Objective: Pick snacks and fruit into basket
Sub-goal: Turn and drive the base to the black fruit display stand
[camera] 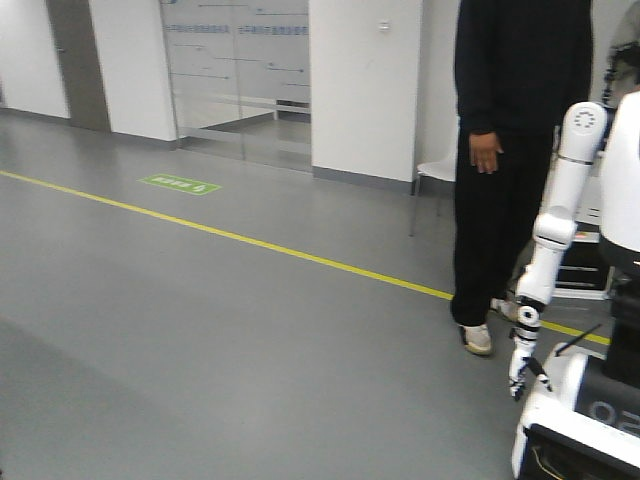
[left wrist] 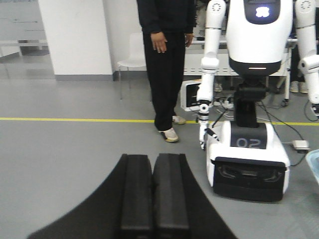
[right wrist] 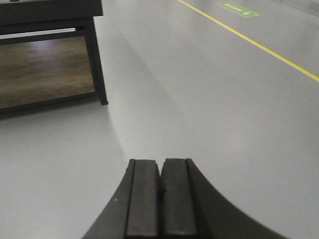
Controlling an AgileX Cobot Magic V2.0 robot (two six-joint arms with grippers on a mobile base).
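Take the white robot (left wrist: 256, 45), whose base is marked "02", as your reference.

**Left gripper** (left wrist: 153, 164): your left wrist view looks along it towards the white robot. Its two black pads (left wrist: 137, 194) are pressed together with nothing between them, above bare grey floor (left wrist: 60, 169) on the near side of the white robot.

**Right gripper** (right wrist: 160, 169): its jaws are likewise pressed together and hold nothing. It points over grey floor towards a dark table (right wrist: 50, 12) with a wooden lower shelf. You cannot place this table relative to the white robot.

**Basket** (left wrist: 314, 167): only a pale-blue corner shows at the frame edge, low down and just to the right of the white robot's base. Too little is visible for you to be sure of it.

**Surroundings:**
- A person in black (left wrist: 167, 59) stands just left of the white robot.
- A white chair (left wrist: 134, 52) stands further left, behind the person.
- A yellow floor line (left wrist: 75, 119) runs leftwards from the white robot, passing the person's feet.
- A green floor sign (camera: 180, 184) lies well to the left, beyond that line.
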